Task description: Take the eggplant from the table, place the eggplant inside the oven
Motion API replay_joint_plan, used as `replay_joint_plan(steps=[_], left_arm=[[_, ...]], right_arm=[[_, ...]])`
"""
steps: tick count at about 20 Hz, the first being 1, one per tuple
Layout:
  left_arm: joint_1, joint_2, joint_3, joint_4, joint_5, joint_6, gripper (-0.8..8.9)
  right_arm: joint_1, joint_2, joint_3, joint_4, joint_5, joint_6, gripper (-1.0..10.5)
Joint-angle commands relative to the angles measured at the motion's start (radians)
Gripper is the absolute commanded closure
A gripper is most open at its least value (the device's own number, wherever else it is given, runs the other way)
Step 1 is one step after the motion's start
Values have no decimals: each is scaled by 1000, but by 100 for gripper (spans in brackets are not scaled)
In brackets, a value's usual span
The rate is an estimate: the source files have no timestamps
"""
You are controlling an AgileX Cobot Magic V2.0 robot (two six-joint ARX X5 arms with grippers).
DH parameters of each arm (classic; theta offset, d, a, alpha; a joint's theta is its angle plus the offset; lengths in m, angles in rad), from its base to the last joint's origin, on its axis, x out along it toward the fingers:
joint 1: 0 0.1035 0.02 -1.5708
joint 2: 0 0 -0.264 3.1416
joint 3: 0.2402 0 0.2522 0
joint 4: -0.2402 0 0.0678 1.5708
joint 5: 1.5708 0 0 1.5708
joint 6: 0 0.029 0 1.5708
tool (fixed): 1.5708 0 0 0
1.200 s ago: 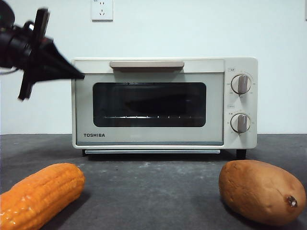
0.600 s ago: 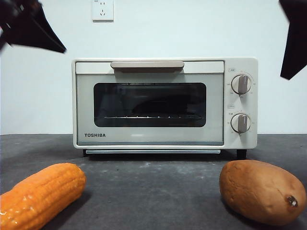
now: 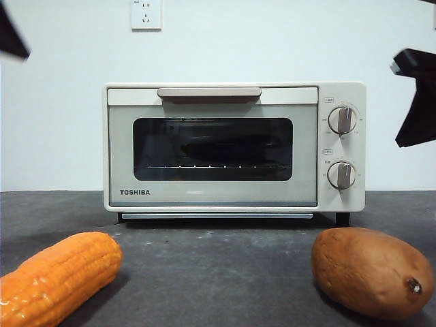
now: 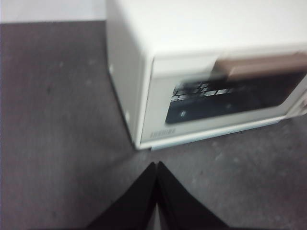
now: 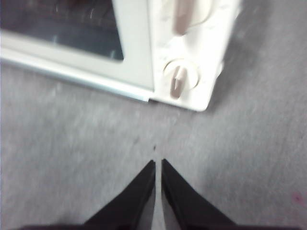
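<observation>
Both grippers hang empty above the table [image 3: 225, 272], jaws pressed together: left gripper [image 4: 157, 165] off the oven's [image 3: 235, 146] door-side corner, right gripper [image 5: 158, 163] near its knobs.
Your front view shows a dark long shape behind the shut glass, likely the eggplant [image 3: 225, 146]; corn [image 3: 58, 276] and sweet potato [image 3: 371, 272] flank the open middle.

Left gripper [image 4: 157, 165]: jaws pressed together, tips touching, nothing held; raised above the table, showing in front view only as a black tip at the upper left corner [image 3: 11, 34]. Right gripper [image 5: 158, 163]: jaws nearly together w/ a thin slit between, empty; hung high at the right edge in front view [image 3: 415, 95].
</observation>
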Motion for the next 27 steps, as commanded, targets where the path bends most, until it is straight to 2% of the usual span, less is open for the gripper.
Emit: replay_joint_plan(steps=[1, 3, 14, 15, 16, 17, 19, 23, 27], left_arm=[[-23, -62, -101, 69, -8, -70, 809], [-28, -82, -127, 16, -2, -132, 809], [-30, -101, -127, -16, -2, -134, 809], [-22, -140, -127, -20, -8, -122, 809], [-11, -186, -127, -24, -12, -15, 809], [6, -242, -132, -27, -16, 53, 809], [57, -344, -172, 25, -57, 101, 809], [169, -500, -351, 219, -82, 109, 809], [225, -621, -484, 246, -82, 109, 809]], right_arm=[[6, -36, -74, 102, -3, 21, 942], [6, -45, -94, 115, 12, 20, 942], [6, -45, -94, 139, 16, 14, 942], [6, -45, -94, 139, 15, 14, 942], [6, -45, -94, 139, 15, 14, 942], [5, -45, -94, 139, 15, 14, 942], [6, -45, -94, 140, 16, 14, 942], [6, -45, -94, 140, 15, 14, 942], [6, -45, -94, 140, 15, 14, 942]])
